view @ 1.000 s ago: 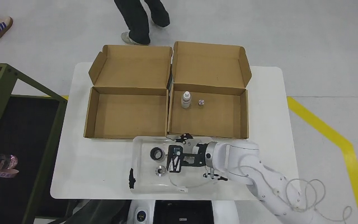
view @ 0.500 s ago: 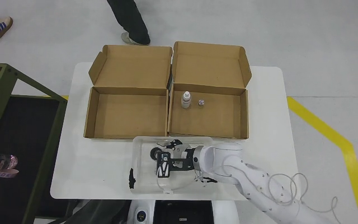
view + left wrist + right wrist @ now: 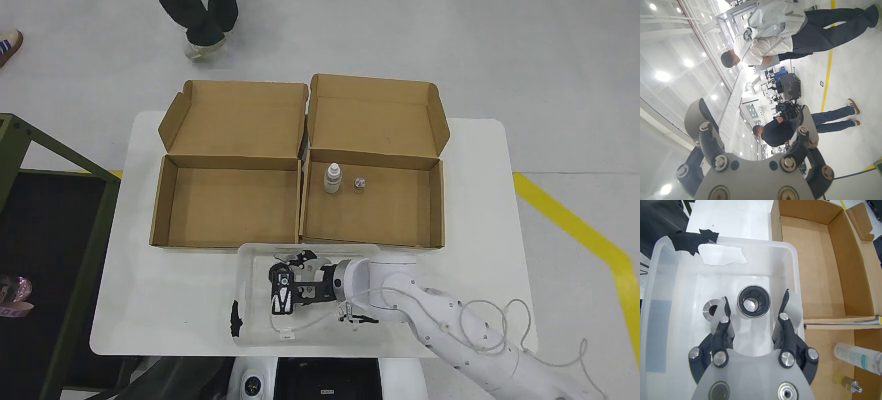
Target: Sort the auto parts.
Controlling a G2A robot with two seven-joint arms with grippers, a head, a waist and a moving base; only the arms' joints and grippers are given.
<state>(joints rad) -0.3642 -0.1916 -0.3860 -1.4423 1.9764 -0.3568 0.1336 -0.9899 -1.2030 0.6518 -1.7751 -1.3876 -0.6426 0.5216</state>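
The right pincer [image 3: 755,302] has slid toward 9 o'clock in the clear tub [image 3: 734,240], spread wide over the black bearing [image 3: 753,303], so it likely must drop and pinch next.

**Table, floor and hall**

A white table [image 3: 480,200] with rounded corners stands on a pale grey floor [image 3: 560,80]. A yellow line [image 3: 575,232] runs slantwise across the floor to the table's right, passing near its corner. Just beside the table's left edge stands a green frame [image 3: 83,275] with a black panel [image 3: 40,260] inside it.

The left wrist view looks out into a bright hall. Round ceiling lights [image 3: 660,75] glow there, and a red pipe [image 3: 702,43] runs along the ceiling. Dark machines [image 3: 789,87] stand well back, beside another yellow line on the floor.
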